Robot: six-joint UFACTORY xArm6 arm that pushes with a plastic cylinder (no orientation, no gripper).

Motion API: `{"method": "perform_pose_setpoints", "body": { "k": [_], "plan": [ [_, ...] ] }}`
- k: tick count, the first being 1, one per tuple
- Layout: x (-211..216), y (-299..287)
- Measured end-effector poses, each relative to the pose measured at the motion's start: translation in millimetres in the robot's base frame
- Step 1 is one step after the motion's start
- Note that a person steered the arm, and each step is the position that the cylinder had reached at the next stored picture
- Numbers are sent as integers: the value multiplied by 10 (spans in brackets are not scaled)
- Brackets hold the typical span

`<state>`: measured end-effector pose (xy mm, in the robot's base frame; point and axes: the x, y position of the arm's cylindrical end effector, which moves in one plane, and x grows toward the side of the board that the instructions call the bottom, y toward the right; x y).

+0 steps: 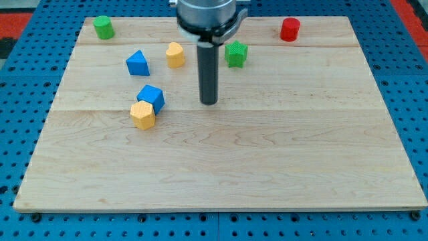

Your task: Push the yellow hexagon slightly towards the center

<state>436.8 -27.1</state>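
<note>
The yellow hexagon (142, 114) lies on the wooden board (267, 167) left of the middle. A blue cube (151, 97) touches its upper right side. My tip (209, 102) stands on the board to the right of both, about a hundred pixels from the yellow hexagon and a little higher in the view. It touches no block. The rod rises from the tip to the arm's head at the view's top.
A second yellow block (175, 55) and a blue triangular block (138, 63) lie above the pair. A green star-shaped block (236, 54) sits right of the rod. A green cylinder (103, 27) is at top left, a red cylinder (289, 29) at top right.
</note>
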Motion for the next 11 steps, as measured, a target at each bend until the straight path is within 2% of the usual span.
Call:
{"method": "perform_pose_setpoints", "body": {
  "k": [2, 3, 4, 6, 9, 10, 11],
  "plan": [
    [-317, -1570],
    [-260, -1437],
    [212, -1335],
    [235, -1571],
    [287, -1424],
    [-178, -980],
    [-600, -1277]
  ]
}}
